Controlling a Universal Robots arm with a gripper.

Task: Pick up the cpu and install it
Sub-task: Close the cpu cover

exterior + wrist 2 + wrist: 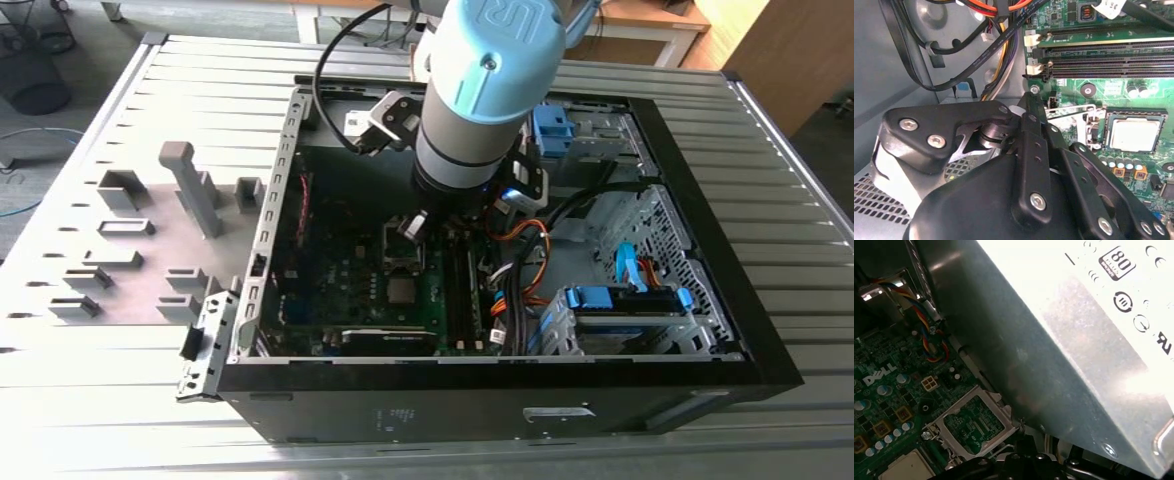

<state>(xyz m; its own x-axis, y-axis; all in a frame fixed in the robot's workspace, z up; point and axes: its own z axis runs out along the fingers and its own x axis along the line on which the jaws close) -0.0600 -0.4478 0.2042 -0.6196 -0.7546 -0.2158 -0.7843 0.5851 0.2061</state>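
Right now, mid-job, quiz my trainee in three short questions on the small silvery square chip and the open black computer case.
1. True or false: the small silvery square cpu lies inside the open black computer case.
2. What is the cpu seated in? A) a blue drive bracket B) the dark socket on the green motherboard C) a long black memory slot.
3. Fill in: the hinged metal frame beside the cpu is swung ____.
Key: 1 true; 2 B; 3 open.
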